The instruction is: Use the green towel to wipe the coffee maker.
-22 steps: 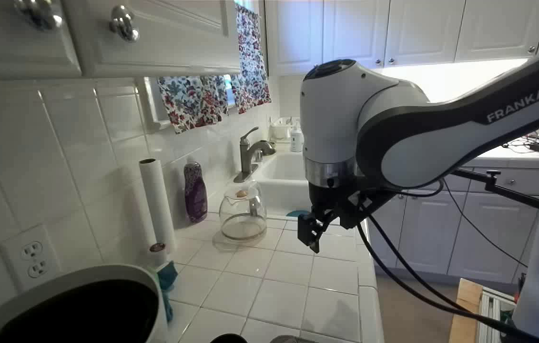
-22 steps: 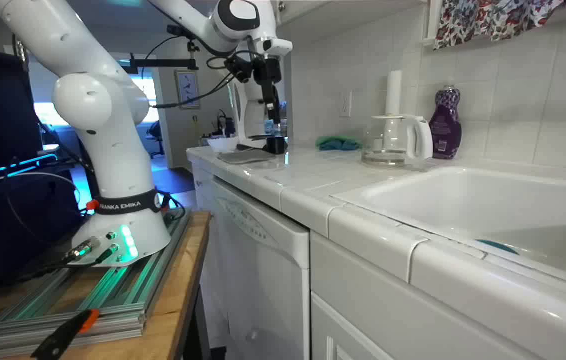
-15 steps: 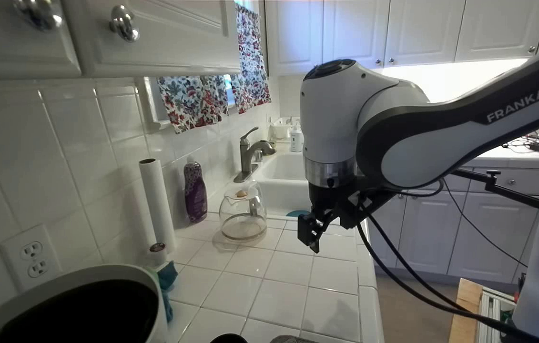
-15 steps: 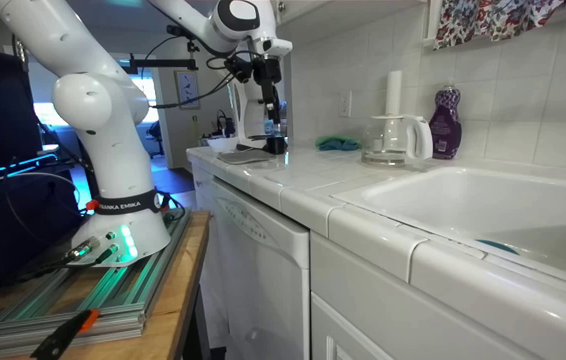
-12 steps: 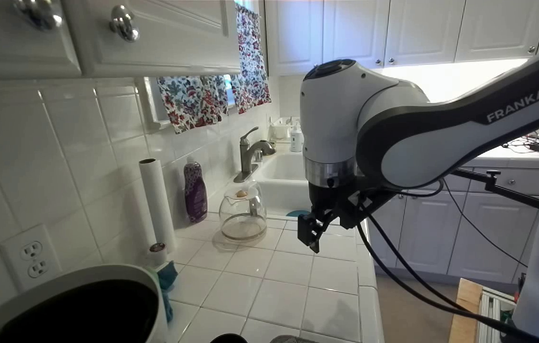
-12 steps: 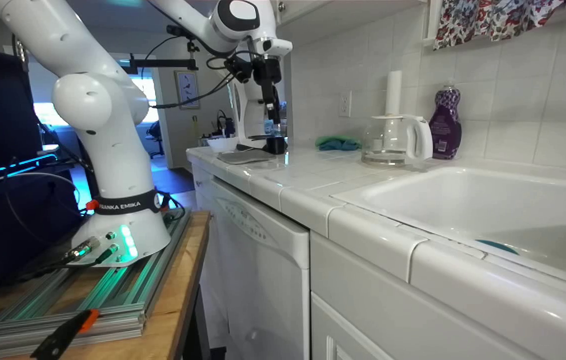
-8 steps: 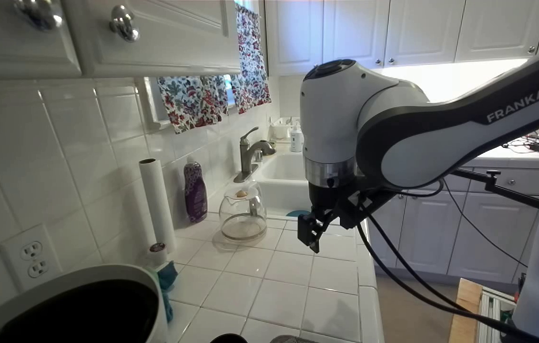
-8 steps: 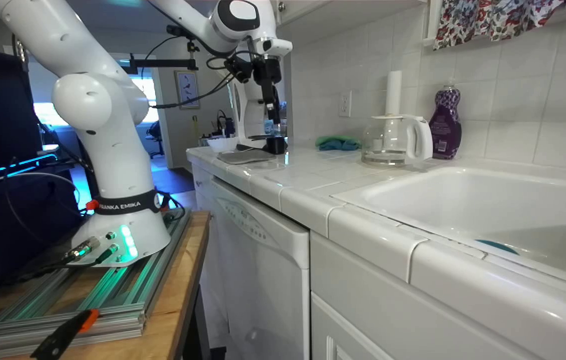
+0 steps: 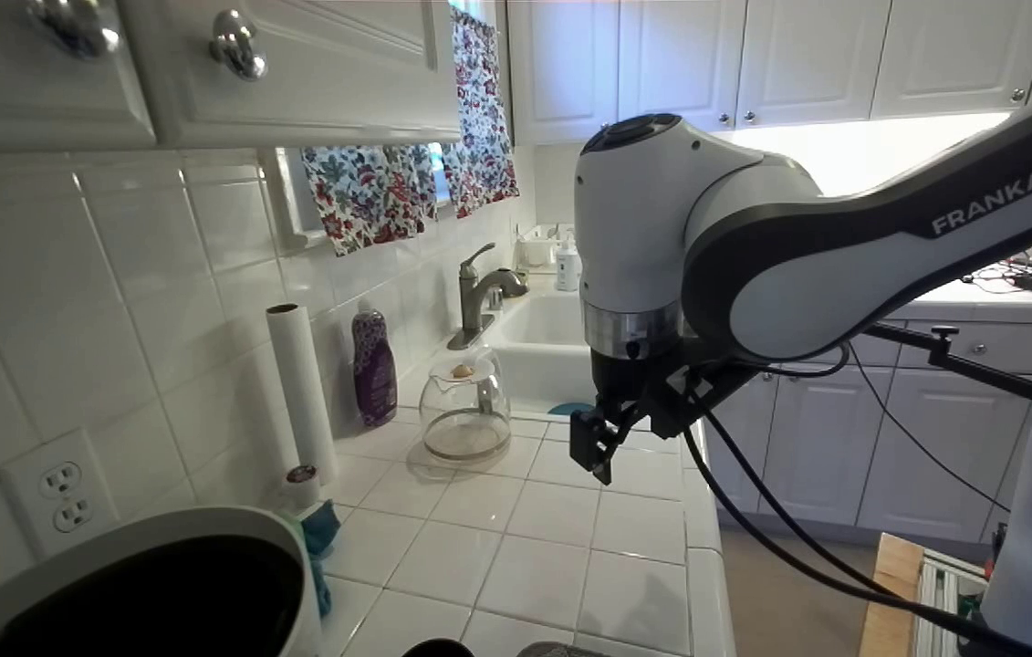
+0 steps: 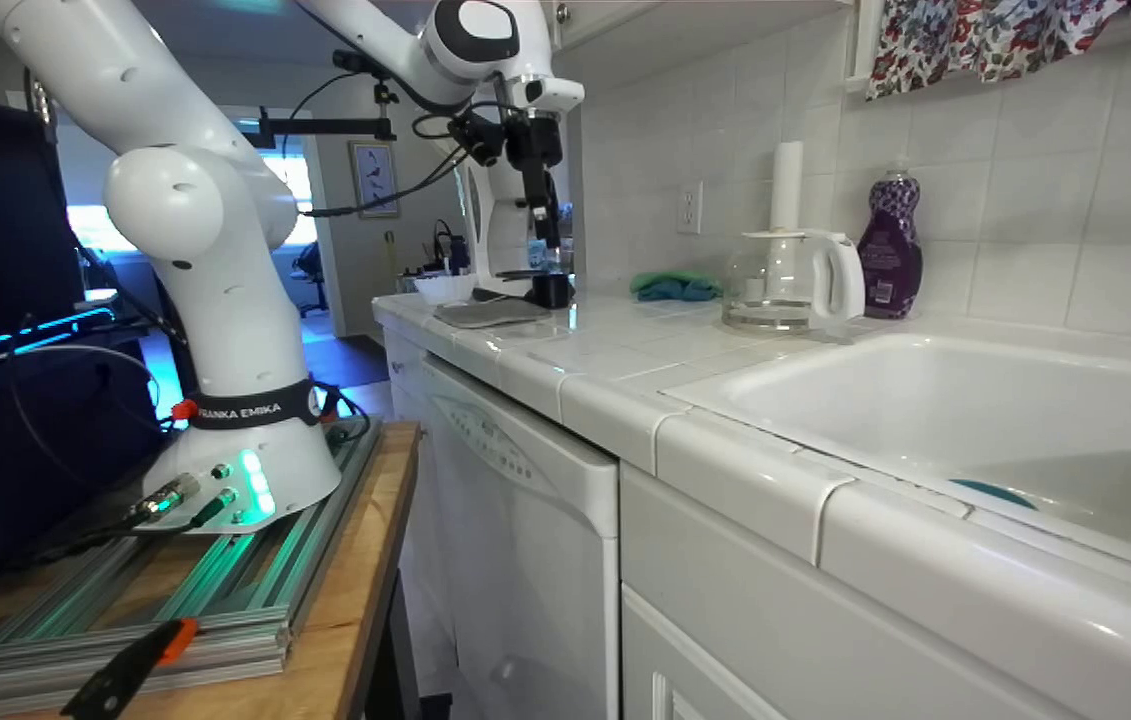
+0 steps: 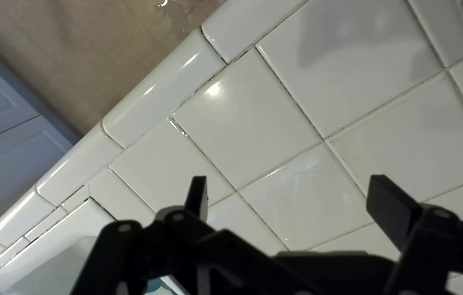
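Note:
The green towel [image 10: 675,286], with a teal part, lies bunched on the counter by the tiled wall. It shows partly in an exterior view [image 9: 321,534], behind a white rim. A clear glass coffee pot [image 9: 465,424] with a white handle [image 10: 837,280] stands nearer the sink. A white machine with a black base, seemingly the coffee maker [image 10: 507,235], stands at the counter's far end, partly hidden behind my gripper [image 10: 547,228]. My gripper [image 9: 596,452] hangs above the counter, apart from towel and pot. In the wrist view my gripper [image 11: 288,192] is open, with only tiles between its fingers.
A paper roll [image 9: 301,392] and a purple soap bottle [image 9: 375,370] stand along the wall. The sink [image 10: 1025,400] lies beyond the pot. A grey mat [image 10: 490,314] and a white bowl [image 10: 445,289] are at the counter's far end. The counter's front edge [image 11: 166,86] is rounded.

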Tool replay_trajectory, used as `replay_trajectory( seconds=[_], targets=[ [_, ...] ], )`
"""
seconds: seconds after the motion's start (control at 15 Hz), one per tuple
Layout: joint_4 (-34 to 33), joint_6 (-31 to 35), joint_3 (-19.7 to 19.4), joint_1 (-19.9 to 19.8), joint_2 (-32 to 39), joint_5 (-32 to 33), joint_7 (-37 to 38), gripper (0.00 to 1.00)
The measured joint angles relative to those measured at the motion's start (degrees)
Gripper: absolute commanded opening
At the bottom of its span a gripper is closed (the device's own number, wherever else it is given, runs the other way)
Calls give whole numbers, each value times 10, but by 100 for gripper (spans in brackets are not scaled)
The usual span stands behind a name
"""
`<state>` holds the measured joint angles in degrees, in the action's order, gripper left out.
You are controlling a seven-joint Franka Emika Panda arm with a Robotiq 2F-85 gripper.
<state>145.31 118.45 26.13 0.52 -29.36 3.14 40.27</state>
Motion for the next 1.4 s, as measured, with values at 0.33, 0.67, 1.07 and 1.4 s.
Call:
replay_trajectory(
  seconds=[0.33, 0.67, 1.07, 1.4],
  targets=[
    [0, 0, 0, 0, 0, 0, 0, 100],
    [0, 0, 0, 0, 0, 0, 0, 100],
    [0, 0, 0, 0, 0, 0, 0, 100],
    [0, 23, -8, 7, 1, 19, 2, 100]
  ],
)
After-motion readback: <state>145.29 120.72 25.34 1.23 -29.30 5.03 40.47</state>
